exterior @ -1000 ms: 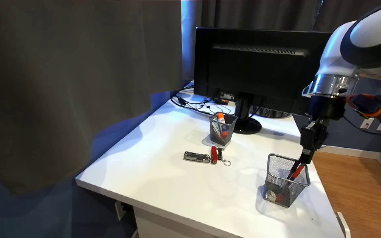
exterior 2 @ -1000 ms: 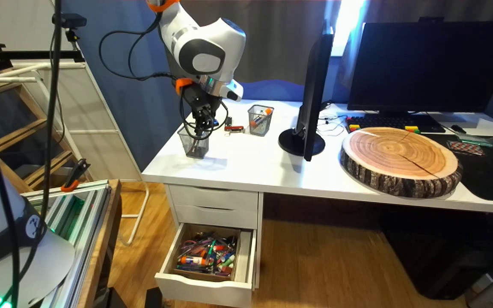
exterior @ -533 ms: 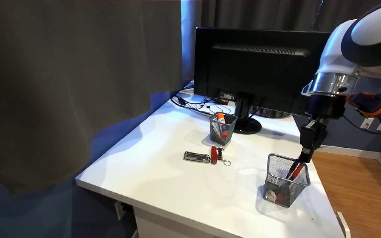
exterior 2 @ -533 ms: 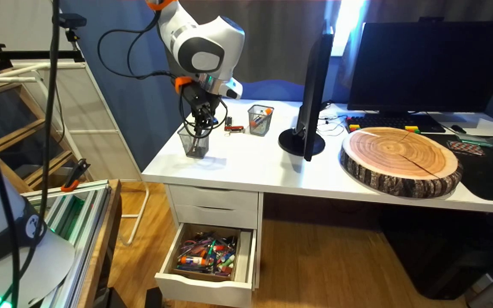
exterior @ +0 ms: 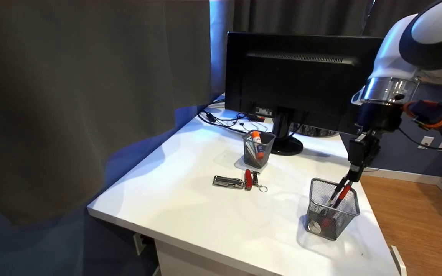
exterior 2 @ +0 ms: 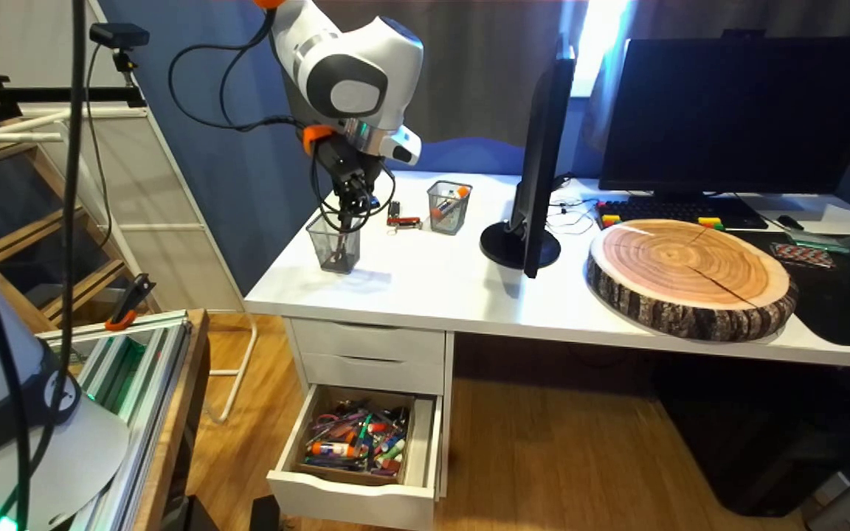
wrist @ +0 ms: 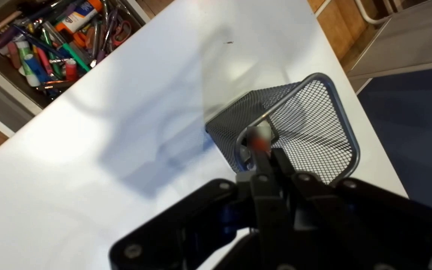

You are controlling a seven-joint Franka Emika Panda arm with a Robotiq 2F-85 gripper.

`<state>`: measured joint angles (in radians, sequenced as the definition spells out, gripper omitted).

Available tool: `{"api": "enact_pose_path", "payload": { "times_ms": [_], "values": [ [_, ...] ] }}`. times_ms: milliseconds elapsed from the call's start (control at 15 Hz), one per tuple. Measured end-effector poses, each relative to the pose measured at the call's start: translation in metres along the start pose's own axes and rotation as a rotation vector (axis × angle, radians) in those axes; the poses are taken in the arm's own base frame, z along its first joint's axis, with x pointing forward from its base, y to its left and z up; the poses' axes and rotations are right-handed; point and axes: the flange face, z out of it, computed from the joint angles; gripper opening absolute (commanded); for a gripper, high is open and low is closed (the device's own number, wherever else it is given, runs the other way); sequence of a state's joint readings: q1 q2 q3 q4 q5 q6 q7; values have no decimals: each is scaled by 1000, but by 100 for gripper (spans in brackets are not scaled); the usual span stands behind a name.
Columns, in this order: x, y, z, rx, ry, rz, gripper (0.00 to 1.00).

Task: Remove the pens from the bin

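Note:
The bin (exterior: 342, 223), a grey mesh holder, stands upright near the desk edge; it also shows in an exterior view (exterior 2: 349, 259) and the wrist view (wrist: 346, 125). My gripper (exterior: 350, 181) is just above its rim, fingers pointing down and nearly together. A red-orange pen (exterior: 344, 192) and a dark slim pen (exterior: 335, 192) lean from the fingertips into the bin, so the gripper is shut on them. In the wrist view, the fingertips (wrist: 271, 153) partly hide the red-orange pen (wrist: 260, 144), which is blurred. A pale round thing (exterior: 314, 227) lies at the bin's bottom.
Another mesh holder (exterior: 270, 148) with a glue stick (exterior: 257, 142) stands farther back. A multi-tool (exterior: 228, 182) and a red pocket knife (exterior: 248, 179) lie on the desk. A monitor (exterior: 297, 76) stands behind. An open drawer (exterior 2: 355, 501) below holds a box of stationery.
My gripper has risen slightly, and the red-orange pen and the dark pen have come up with it; more of them shows above the contents. The bin has stayed in place.

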<state>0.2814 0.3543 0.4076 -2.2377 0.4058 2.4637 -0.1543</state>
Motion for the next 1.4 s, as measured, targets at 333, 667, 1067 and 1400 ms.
{"api": "enact_pose_path", "payload": {
  "times_ms": [333,667,1067,1400],
  "values": [
    [-2,-2,-7,2,1,-13,2],
    [-7,-10,-20,0,-20,-36,2],
    [-13,-21,-42,4,-19,-85,2],
    [-16,-24,-63,39,0,-117,2]
  ]
}}
